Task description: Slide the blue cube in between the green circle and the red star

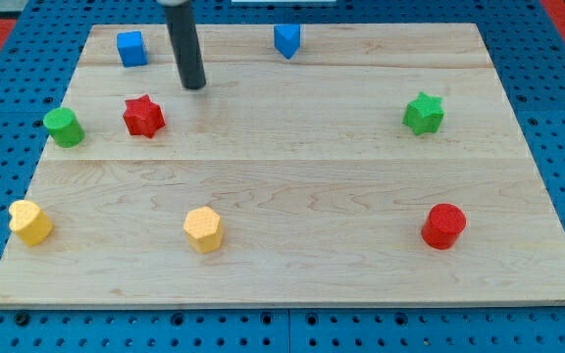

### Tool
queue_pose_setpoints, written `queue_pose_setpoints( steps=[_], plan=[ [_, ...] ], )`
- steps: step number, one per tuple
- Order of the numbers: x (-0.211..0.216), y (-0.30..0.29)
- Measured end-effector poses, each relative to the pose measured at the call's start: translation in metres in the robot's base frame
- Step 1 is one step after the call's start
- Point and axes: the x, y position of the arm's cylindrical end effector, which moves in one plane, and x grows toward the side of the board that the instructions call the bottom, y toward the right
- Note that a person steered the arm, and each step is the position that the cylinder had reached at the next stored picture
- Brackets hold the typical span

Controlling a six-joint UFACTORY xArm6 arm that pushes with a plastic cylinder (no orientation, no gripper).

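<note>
A pale wooden board (292, 186) on a blue pegboard (8, 108) carries eight small blocks, and my tip (195, 86), a bare rod end with no fingers to spread or close, touches none of them. The blue cube (131, 48) sits near the view's top left, left of my tip. Below lie the red star (144, 116) and, further left, the green circle (64, 127).
</note>
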Motion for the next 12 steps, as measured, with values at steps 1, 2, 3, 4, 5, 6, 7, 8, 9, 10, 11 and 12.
queue_pose_setpoints(
  steps=[1, 2, 3, 4, 5, 6, 7, 8, 9, 10, 11, 12],
  plan=[
    [-0.073, -0.009],
    [-0.089, -0.046],
    [-0.044, -0.072],
    [-0.011, -0.107],
    [-0.060, -0.091],
    [-0.084, -0.155],
    [-0.031, -0.173],
    [0.001, -0.124],
    [-0.051, -0.107],
    [-0.031, -0.061],
    [0.018, -0.101],
    [0.046, -0.077]
  ],
)
